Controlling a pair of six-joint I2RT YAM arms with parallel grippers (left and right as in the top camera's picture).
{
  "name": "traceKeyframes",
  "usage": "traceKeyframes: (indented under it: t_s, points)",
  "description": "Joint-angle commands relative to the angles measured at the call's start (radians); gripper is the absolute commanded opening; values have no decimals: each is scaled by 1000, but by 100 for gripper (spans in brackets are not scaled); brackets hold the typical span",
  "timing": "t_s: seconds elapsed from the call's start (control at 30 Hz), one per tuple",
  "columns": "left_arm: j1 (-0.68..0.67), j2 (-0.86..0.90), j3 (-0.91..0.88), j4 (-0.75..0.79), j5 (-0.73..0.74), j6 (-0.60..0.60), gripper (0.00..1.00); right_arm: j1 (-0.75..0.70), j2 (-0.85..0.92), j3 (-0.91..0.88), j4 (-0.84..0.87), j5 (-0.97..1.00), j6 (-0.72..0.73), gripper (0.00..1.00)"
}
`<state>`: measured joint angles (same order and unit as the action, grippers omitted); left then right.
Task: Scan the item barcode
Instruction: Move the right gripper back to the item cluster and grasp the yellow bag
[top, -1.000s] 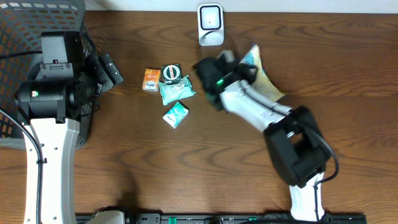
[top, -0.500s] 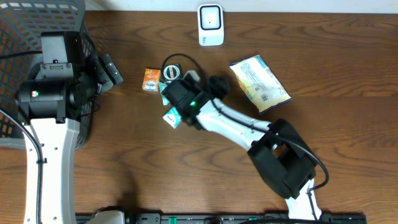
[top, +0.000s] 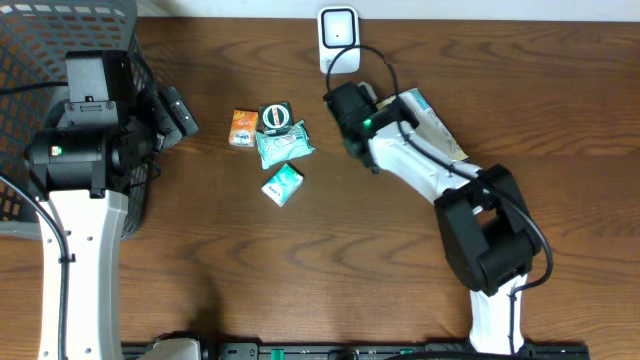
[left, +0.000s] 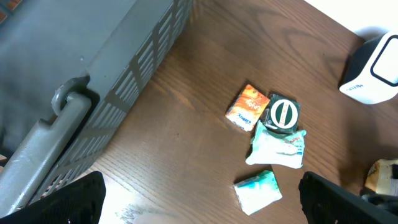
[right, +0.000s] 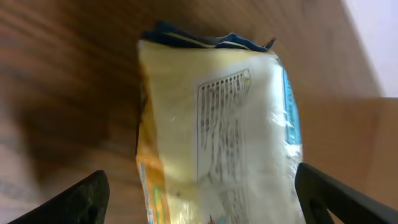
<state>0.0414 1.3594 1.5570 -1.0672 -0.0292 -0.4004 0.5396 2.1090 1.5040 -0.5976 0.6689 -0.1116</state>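
Between my wide right fingers (right: 84, 199) the packet (right: 211, 137) is lying loose; I am lining up a centred grip, print toward the scanner (top: 339, 38).

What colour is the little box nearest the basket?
The little box is orange; left wrist view shows it best.

From my right wrist the yellow packet (right: 217, 124) is smeared, its print unreadable, and it runs off the bottom edge. Overhead my right arm (top: 410, 165) covers part of it; my left wrist view cuts the scanner (left: 373, 68) at the right edge.
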Motion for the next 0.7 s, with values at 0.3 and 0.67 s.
traceKeyframes:
  t_s: [0.3, 0.67]
  points:
    - [4, -6, 0, -2, -6, -9, 98, -78, 28, -21, 91, -166, 21, 89]
    - [4, -6, 0, -2, -6, -9, 98, -105, 150, -21, 134, 84, 21, 86]
